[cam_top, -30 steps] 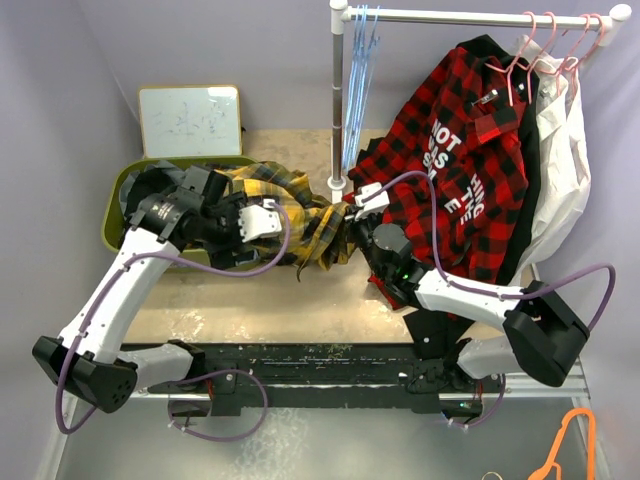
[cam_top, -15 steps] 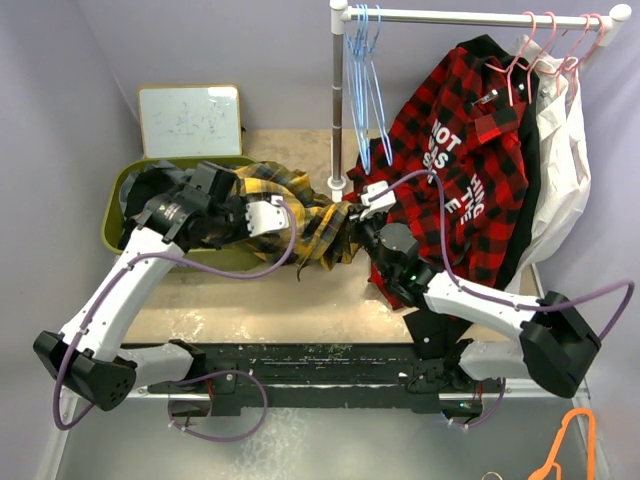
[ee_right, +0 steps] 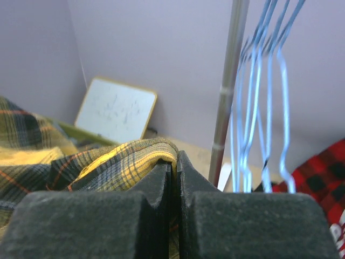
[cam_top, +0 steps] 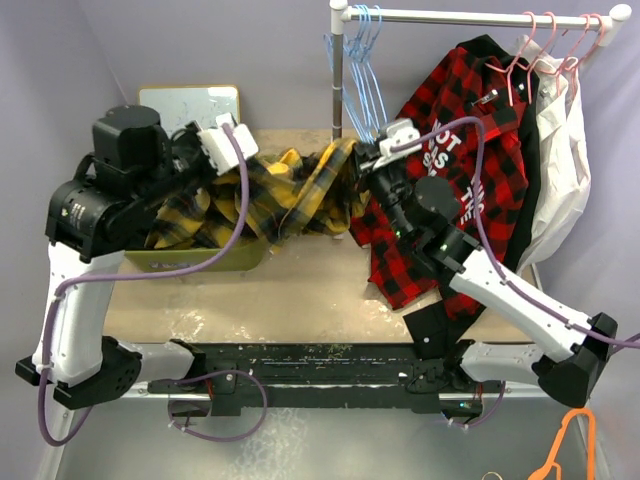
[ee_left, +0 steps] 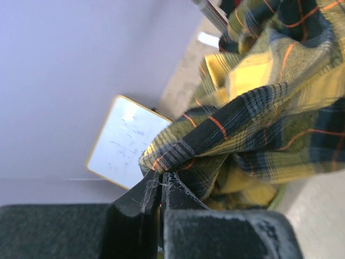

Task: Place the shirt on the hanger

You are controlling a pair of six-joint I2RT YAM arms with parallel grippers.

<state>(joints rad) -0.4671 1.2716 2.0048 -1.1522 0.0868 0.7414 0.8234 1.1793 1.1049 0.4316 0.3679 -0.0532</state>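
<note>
- Shirt [cam_top: 270, 195] hangs stretched between the two arms, left of the rack pole [cam_top: 338, 110]. Its far end trails into the green bin [cam_top: 200, 262], further left of the pole. Holding it at two separated points looks meant to open the cloth out so a hanger can go in.
- The left gripper [ee_left: 160, 186] has its jaws pressed together on a folded edge of the plaid, well to the left of the pole and raised above the bin.
- The right gripper [ee_right: 175, 162] pinches another fold with its jaws tight together, just in front of the pole, which puts that end of the cloth near the hangers.
- The hanger [ee_right: 259, 108] is one of a bunch of light-blue wire ones on the rail, just right of the pole. None is held and both grippers are occupied, so I judge the shirt is not yet on it.
- In the way: the pole stands just behind the right gripper, left of the blue hangers. A red-and-black shirt [cam_top: 470, 190] hangs just beyond them, crowding that side.
- Further right of the pole hang pink hangers [cam_top: 545, 45] and a white garment [cam_top: 560, 180]. A whiteboard [ee_left: 126, 143] leans against the wall, left of the pole.
</note>
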